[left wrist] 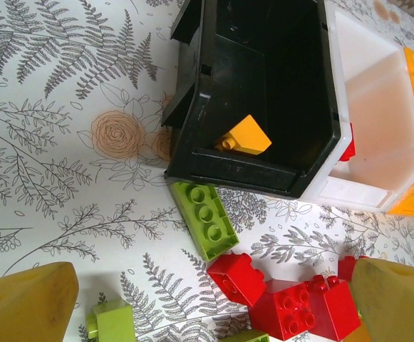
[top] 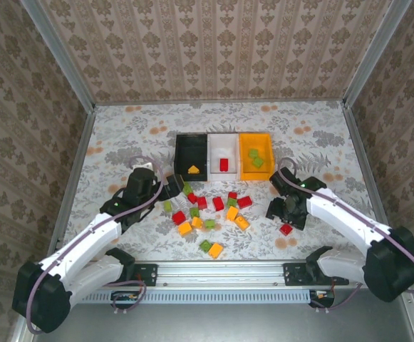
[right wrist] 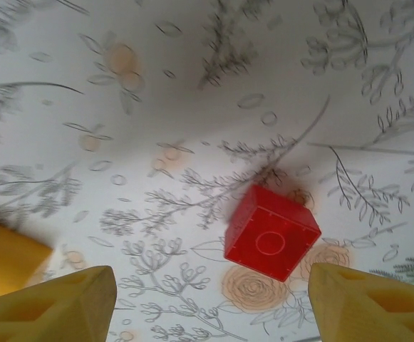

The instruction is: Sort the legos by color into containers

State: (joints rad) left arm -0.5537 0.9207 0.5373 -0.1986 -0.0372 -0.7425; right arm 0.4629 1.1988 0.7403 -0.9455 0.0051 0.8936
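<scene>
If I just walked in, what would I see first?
Probably the bright heap of red, green and orange legos in the middle of the flowery table. Behind it sit three joined containers, black, white and orange. One red brick lies alone in front of the open right gripper.

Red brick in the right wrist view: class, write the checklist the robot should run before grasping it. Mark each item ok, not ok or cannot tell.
1. Right gripper open: ok.
2. Red brick alone on the table: ok.
3. Brick centred between the fingers: not ok, it sits nearer one finger.
4. Studs facing up: not ok, the underside faces the camera.
5. White bin has room: ok, it holds one other red brick.
6. Left gripper out of the way: ok, open by the black bin.
</scene>
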